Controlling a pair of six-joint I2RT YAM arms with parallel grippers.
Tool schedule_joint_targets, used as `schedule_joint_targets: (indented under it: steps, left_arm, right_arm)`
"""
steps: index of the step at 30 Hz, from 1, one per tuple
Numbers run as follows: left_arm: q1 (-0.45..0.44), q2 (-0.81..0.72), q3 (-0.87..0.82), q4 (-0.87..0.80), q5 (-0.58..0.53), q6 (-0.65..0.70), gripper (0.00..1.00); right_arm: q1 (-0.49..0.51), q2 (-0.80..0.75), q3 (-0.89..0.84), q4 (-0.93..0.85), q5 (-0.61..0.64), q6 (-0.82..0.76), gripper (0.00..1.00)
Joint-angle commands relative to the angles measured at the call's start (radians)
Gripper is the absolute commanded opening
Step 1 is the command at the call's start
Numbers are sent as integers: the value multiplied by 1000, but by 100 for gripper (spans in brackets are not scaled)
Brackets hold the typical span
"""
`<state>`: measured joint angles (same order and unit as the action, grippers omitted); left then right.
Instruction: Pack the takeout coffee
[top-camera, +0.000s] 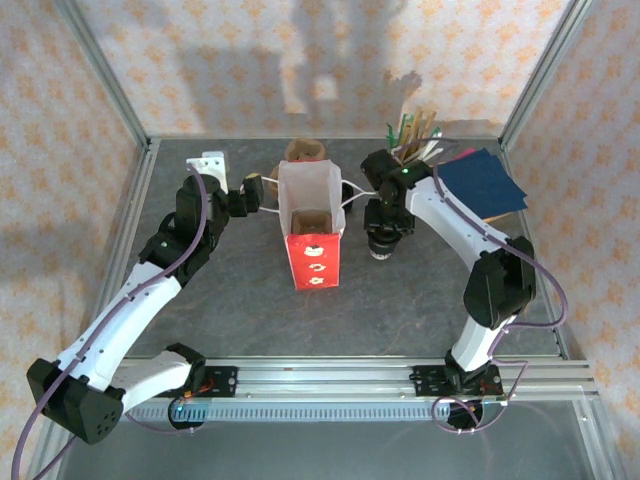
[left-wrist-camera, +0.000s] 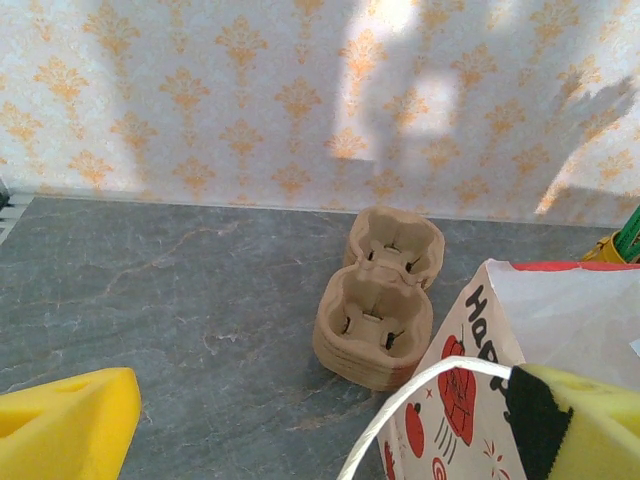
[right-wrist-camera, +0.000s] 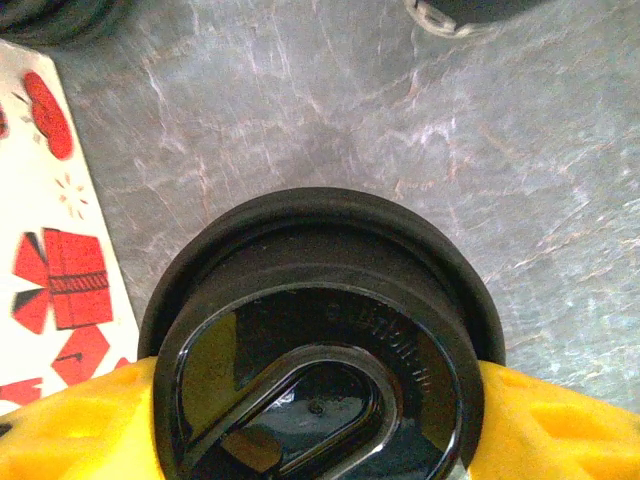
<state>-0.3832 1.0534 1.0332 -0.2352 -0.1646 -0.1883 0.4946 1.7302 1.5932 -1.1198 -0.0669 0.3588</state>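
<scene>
The takeout coffee (top-camera: 382, 250) is in my right gripper, lifted off the grey table just right of the red-and-white paper bag (top-camera: 313, 255). In the right wrist view its glossy black lid (right-wrist-camera: 320, 340) is seen from straight above. My right gripper (top-camera: 383, 235) holds it from above, and its yellow fingers (right-wrist-camera: 560, 430) sit close on both sides of the lid. My left gripper (left-wrist-camera: 320, 440) stands open at the bag's left side. The bag's white cord handle (left-wrist-camera: 420, 400) arcs up to its right finger (left-wrist-camera: 590, 430).
A stack of brown pulp cup carriers (left-wrist-camera: 375, 330) sits behind the bag (left-wrist-camera: 470, 400), and another carrier lies inside the bag (top-camera: 312, 220). Blue napkins (top-camera: 482, 183) and a holder of stirrers (top-camera: 415, 135) are at the back right. A metal frame borders the table.
</scene>
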Motion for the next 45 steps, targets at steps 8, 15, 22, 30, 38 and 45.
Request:
schedule_joint_targets:
  steps: [8, 15, 22, 30, 38, 45]
  left_arm:
    - [8, -6, 20, -9, -6, 10, 96]
    - [7, -9, 6, -7, -8, 2, 95]
    - [8, -10, 16, -40, 9, -11, 95]
    - [8, -19, -3, -49, 4, -20, 96]
    - [8, -13, 13, -71, 25, -39, 95]
    - [7, -42, 39, -124, -3, -49, 95]
  right_arm:
    - [-3, -10, 389, -188, 158, -15, 59]
    - [-2, 9, 565, -188, 169, -4, 57]
    - [51, 49, 742, -189, 113, 4, 53]
    - [181, 90, 858, -189, 86, 32, 52]
    - [299, 80, 820, -188, 67, 50, 52]
    - [351, 90, 762, -188, 87, 75, 52]
